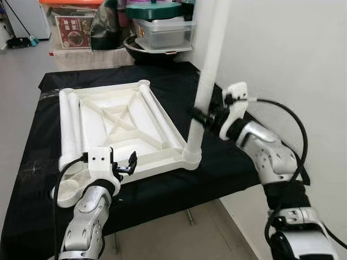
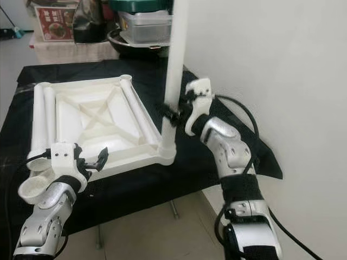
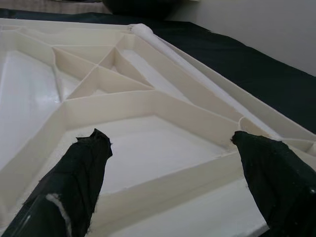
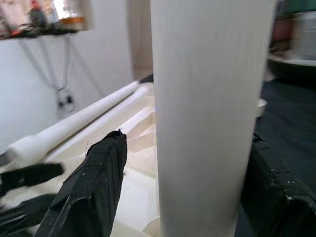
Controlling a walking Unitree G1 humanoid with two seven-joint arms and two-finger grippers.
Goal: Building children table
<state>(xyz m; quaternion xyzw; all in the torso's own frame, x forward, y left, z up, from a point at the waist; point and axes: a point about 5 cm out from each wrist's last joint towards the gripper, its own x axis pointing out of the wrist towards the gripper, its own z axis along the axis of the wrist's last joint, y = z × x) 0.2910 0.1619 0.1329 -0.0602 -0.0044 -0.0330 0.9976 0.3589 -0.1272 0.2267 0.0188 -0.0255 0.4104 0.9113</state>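
Only one thing carries print: a red box (image 1: 74, 30) that stands behind the black table, with some light characters on top and a picture of food below. The characters are too small and blurred to read. No other text, number or brand is legible.

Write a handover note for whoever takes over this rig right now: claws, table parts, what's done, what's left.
Right claw: around the upright white leg standing in the near right corner socket of the upside-down tabletop.
Left claw: open, empty, at the tabletop's near edge.
Three loose legs: two along the tabletop's left side, one lying along its right side inside.
Done: one leg in its socket; seating unconfirmed.
Left: fit the other three.
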